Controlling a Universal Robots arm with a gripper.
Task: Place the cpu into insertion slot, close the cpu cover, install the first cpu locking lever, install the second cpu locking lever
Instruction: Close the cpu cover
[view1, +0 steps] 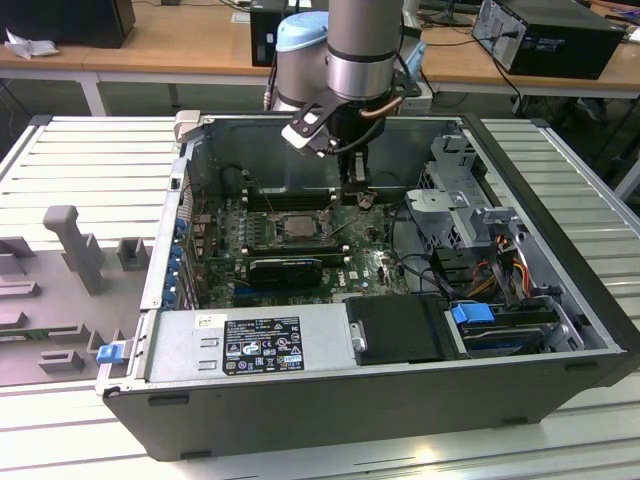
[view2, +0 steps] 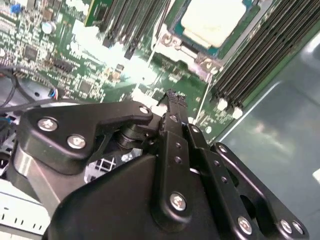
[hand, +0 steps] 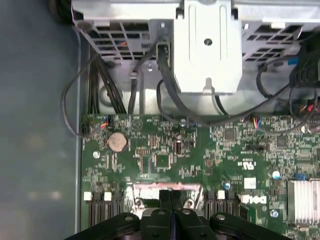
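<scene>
Looking into an open computer case (view1: 400, 400) with a green motherboard (hand: 165, 150) on its floor. Reaching down into it, a grey robot arm (view1: 360, 40) ending in a black gripper (view1: 357, 195).

Jaws pressed shut, tip against tip, with nothing seen between them in both wrist views. Tips low over the board; touching it or not, impossible to tell.

Just ahead of the fingertips (view2: 172, 97) in the second wrist view, the cpu (view2: 212, 17), pale top up, lying flat in the insertion slot (view1: 300, 228). Framing the chip, nearer to the jaws, the metal cpu cover (view2: 205, 61), apparently lying down flat around it.

Flanking the jaws on both sides in the first wrist view, long black memory slots (hand: 225, 205). Further ahead of the jaws there, a round coin battery (hand: 117, 141), then black cables (hand: 165, 85) and a metal drive cage (hand: 207, 45).
</scene>
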